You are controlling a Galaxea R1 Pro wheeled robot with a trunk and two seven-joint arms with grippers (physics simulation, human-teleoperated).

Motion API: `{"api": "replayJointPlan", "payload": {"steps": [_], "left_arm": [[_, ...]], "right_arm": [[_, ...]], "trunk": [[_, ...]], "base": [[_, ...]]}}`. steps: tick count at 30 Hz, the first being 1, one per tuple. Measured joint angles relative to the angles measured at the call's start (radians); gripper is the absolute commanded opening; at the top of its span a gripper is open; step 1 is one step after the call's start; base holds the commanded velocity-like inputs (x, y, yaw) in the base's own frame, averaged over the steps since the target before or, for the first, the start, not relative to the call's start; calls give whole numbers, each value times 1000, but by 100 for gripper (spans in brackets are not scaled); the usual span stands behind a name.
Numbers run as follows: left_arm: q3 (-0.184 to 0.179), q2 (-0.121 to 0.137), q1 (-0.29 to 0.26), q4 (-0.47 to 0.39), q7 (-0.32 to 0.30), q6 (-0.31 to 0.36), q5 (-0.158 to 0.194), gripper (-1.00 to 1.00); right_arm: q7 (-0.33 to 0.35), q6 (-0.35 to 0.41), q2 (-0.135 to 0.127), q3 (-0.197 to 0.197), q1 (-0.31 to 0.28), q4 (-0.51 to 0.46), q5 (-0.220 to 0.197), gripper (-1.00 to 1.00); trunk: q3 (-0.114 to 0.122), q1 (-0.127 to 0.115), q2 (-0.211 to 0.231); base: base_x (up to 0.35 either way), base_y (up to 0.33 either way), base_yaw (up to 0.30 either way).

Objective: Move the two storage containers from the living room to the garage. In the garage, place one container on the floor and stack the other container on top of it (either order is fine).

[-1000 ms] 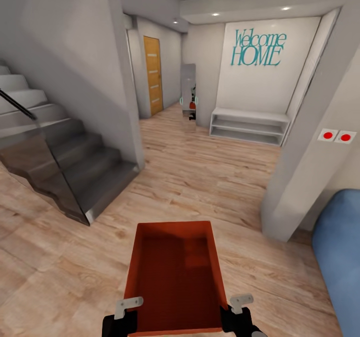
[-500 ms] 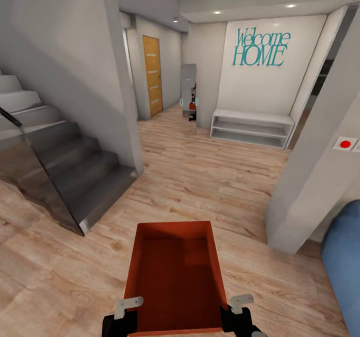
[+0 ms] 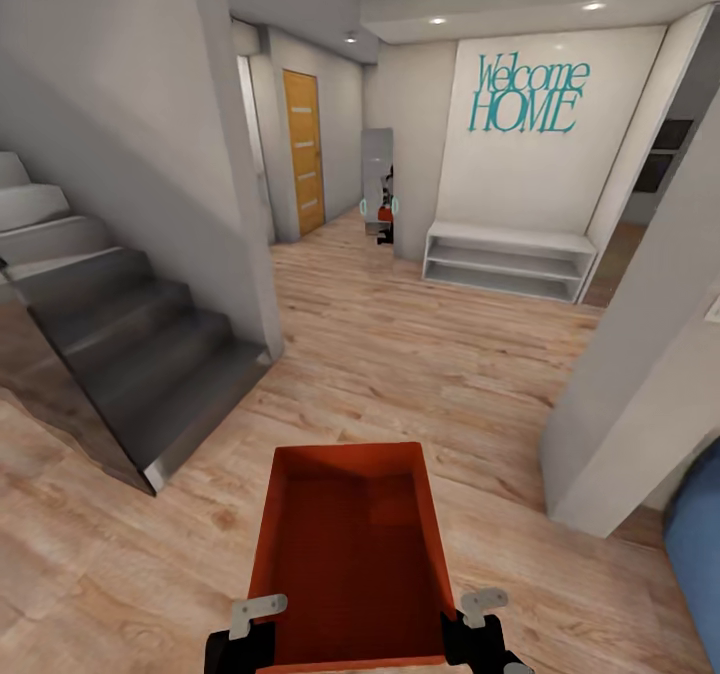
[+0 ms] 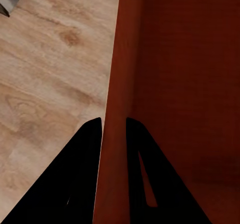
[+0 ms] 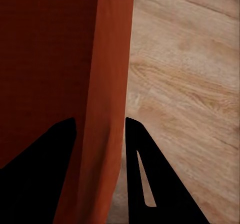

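Orange bin (image 3: pixel 350 554) carried low in front over wood floor (image 3: pixel 430 354). Left end effector (image 4: pixel 114 126) pinches its left wall, right end effector (image 5: pixel 100 124) its right wall (fingers straddling each). Stairs (image 3: pixel 110 344) at left.

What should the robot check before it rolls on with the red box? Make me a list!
1. Left tool pinches a wall of the storage container: ok.
2. Right tool pinches the opposite wall: ok.
3. Container sits level between the arms: ok.
4. Wood-plank floor straight ahead is free: ok.
5. Staircase and white pillar stay off to the sides: ok.
6. Second container's whereabouts: cannot tell.
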Motion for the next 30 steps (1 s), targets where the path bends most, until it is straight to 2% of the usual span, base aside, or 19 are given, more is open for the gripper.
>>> {"api": "replayJointPlan", "payload": {"steps": [10, 20, 30], "left_arm": [[0, 0, 0, 0, 0, 0, 1, -100], [-1, 0, 0, -1, 0, 0, 0, -100], [5, 0, 0, -5, -6, 3, -5, -100]], "right_arm": [[0, 1, 0, 0, 0, 0, 0, -100], [0, -1, 0, 0, 0, 0, 0, -100], [0, -1, 2, -2, 0, 0, 0, -100]], "trunk": [[0, 0, 0], [0, 0, 0], [0, 1, 0]], "base": [[325, 0, 123], [321, 0, 9], [46, 0, 0]]}}
